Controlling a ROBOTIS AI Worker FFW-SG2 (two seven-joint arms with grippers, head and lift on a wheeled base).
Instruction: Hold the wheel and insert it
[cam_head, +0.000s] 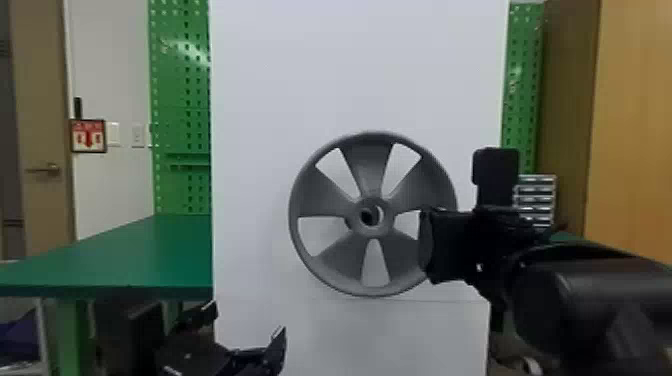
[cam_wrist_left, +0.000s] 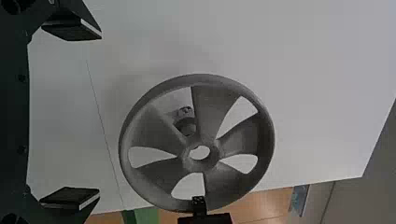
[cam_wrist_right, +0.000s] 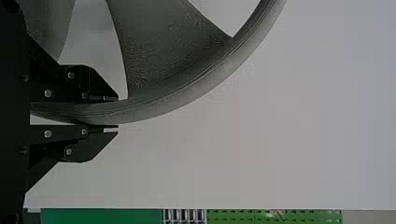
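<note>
Head view: a white panel (cam_head: 360, 75) stands behind the wheel, a green table (cam_head: 145, 255) beyond it to the wheel's left. The wheel (cam_head: 369, 167) itself, grey and five-spoked, is upright in front of the panel, face towards the camera. Fine layered lines on it in the right wrist view; my guess is printed plastic, light and stiff, fairly smooth, little give in the rim. Spokes probably the weaker part if squeezed or levered. Right gripper (cam_wrist_right: 117, 113) sits at the wheel's right edge, narrowed onto the rim, one finger on each side. Sound place to hold: leaves the middle free, but a one-sided grip may let the wheel twist or slip round when pushed. Left gripper (cam_wrist_left: 100, 114), low and to the wheel's left in the head view, is spread wide with nothing in it; opposite rim would be the place to steady or press, if wanted. Behind the wheel, a small grey fitting (cam_wrist_left: 186, 126) on the panel, likely the seat. Hub (cam_head: 372, 232) at the wheel's centre looks apart from it. Judged step: line up the bore, then push squarely; a tilted wheel could jam.
</note>
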